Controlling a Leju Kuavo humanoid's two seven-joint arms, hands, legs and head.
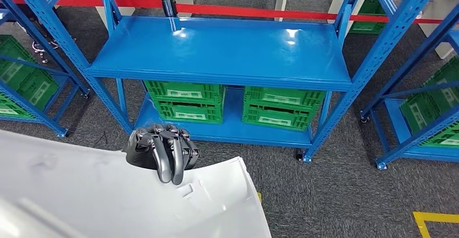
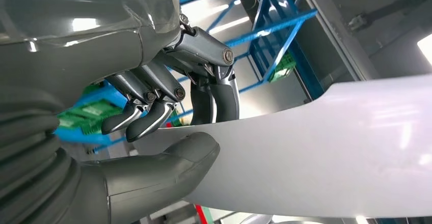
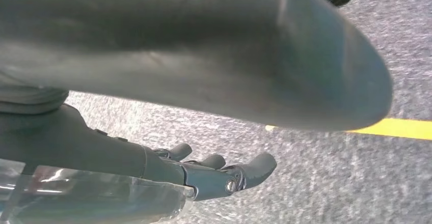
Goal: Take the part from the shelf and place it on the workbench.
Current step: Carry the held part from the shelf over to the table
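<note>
The part is a large white curved panel that covers the lower left of the head view. My left hand grips its far edge, the dark fingers hooked over the top. In the left wrist view the thumb lies under the white panel and the fingers of the left hand press on its upper face. My right hand hangs over the grey carpet, fingers stretched out and apart, with nothing in it. The blue shelf stands straight ahead with its upper deck bare.
Four green crates sit on the shelf's bottom level. More blue racks with green crates flank it on both sides. A red barrier tape runs behind. Yellow floor marking lies at the lower right.
</note>
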